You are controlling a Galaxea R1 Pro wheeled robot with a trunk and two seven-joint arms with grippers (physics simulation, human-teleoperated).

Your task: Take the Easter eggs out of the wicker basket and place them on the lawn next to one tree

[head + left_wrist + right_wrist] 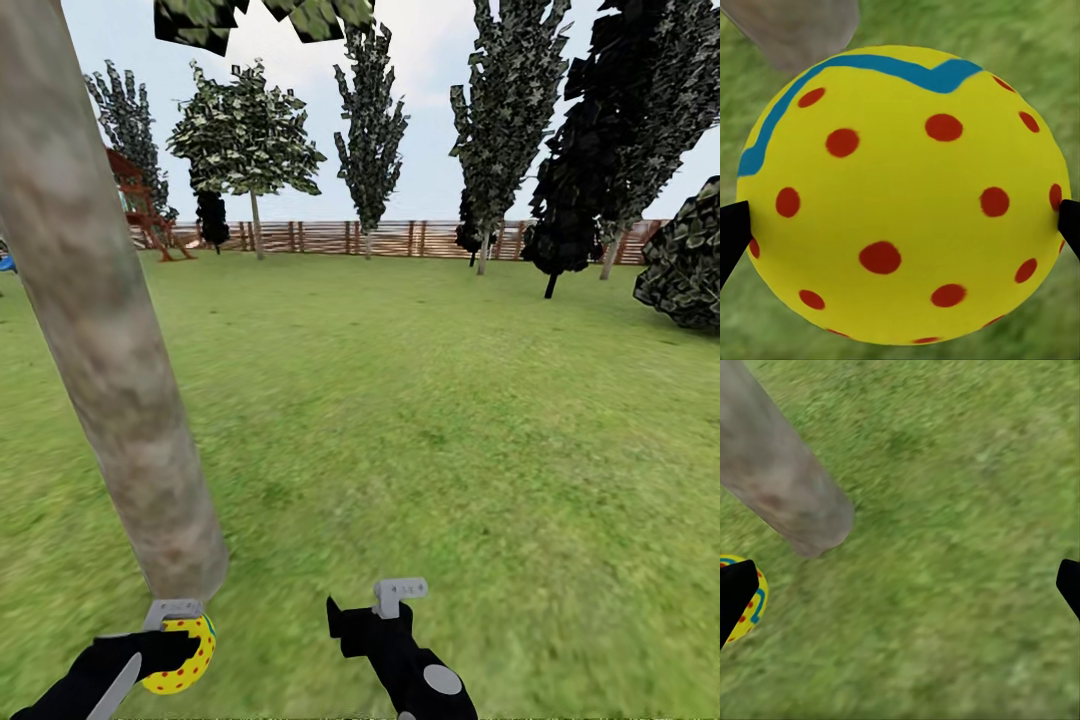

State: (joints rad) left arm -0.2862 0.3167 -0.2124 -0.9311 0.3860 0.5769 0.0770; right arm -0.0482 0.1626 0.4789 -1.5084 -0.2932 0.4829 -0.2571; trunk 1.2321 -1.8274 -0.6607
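I'm holding one Easter egg [904,195] pinched across its widest part in the left gripper [172,640], right by the tree [95,330], right gripper [375,610] spread empty, and it's looking smooth, rigid, probably slippery.

**A fenced yard under a pale sky**

A brown slatted wooden fence [400,238] runs across the far side. Before it stand several trees: a leafy broad-crowned one [245,140] at far left, narrow columnar ones [372,120] in the middle and at right, the rightmost very dark. A dense bush [690,255] sits at the right edge. At far left, a red wooden play structure [140,200] stands by the fence. The sky [430,60] is light blue with thin white cloud, the light even and soft.
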